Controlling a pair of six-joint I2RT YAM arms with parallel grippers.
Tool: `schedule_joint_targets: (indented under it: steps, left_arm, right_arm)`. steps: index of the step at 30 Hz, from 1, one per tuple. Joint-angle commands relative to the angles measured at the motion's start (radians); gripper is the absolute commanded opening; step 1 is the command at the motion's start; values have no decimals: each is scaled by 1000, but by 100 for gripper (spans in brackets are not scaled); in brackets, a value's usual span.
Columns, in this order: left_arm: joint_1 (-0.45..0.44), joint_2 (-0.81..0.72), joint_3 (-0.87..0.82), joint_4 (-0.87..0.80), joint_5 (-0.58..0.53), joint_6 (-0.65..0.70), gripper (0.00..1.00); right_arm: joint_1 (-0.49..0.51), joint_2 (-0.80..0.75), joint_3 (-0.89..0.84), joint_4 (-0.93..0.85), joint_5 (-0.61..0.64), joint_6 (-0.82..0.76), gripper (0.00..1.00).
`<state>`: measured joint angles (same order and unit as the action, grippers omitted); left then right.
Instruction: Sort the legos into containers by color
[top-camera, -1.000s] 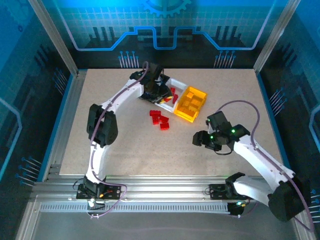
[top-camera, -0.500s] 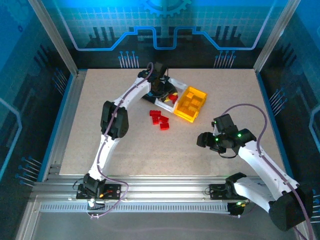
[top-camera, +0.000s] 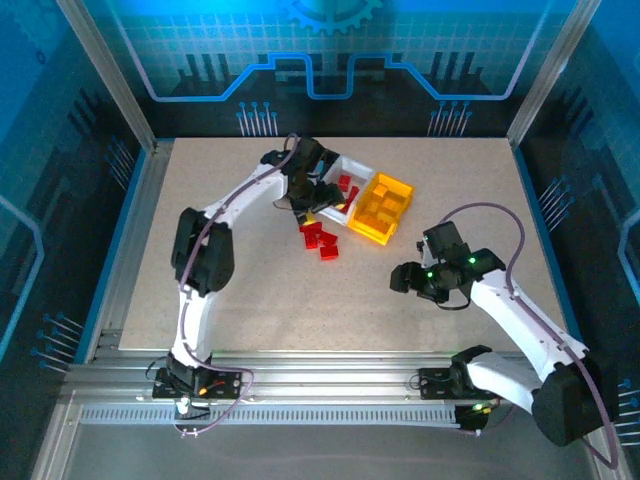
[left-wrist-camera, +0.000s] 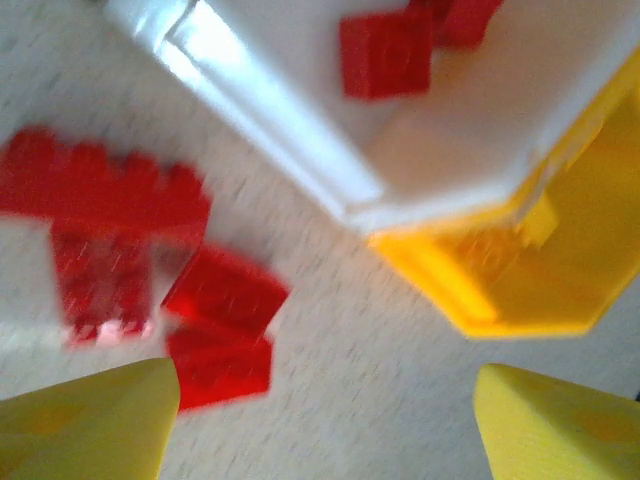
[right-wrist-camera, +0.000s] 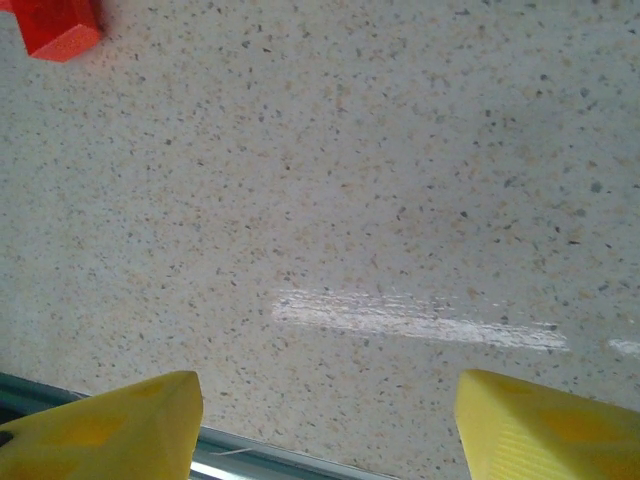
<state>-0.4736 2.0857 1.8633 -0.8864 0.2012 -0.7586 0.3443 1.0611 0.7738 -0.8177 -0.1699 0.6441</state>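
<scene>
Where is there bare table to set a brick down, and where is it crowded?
Free: the wide stretch of table between the red bricks and the right pincer, and the far right corner beyond the yellow bin. Crowded: beside the white bin, where the left pincer hangs by the bricks.

Speckled beige tabletop in centre of top view, w/ silver alu rails along bottom edge, slanted metal posts at upper left & upper right, and blue circuit-pattern backdrop across the top.
</scene>
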Motion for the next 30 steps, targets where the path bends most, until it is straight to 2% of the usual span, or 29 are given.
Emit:
schedule_joint_targets:
  steps: [1, 6, 10, 18, 24, 30]
  left_arm:
    - [-63, -110, -88, -90, -108, 76, 84]
    - [-116, -164, -203, -80, -155, 74, 94]
    - [-150, -136, -195, -92, -199, 102, 99]
    - [-205, -7, -84, -113, -223, 99, 99]
    - [-215, 124, 50, -194, -246, 95, 99]
    - [-213, 204, 172, -297, -317, 64, 99]
  right_arm:
    - [-22, 21, 40, 13, -61, -36, 69]
    - [-26, 64, 92, 1, -89, -71, 69]
    - [-42, 92, 100, -19, -83, -110, 70]
    - [-108, 50, 70, -51, -107, -141, 70]
    - [-139, 14, 43, -68, -136, -151, 70]
    - [-160, -10, 8, -64, -159, -151, 70]
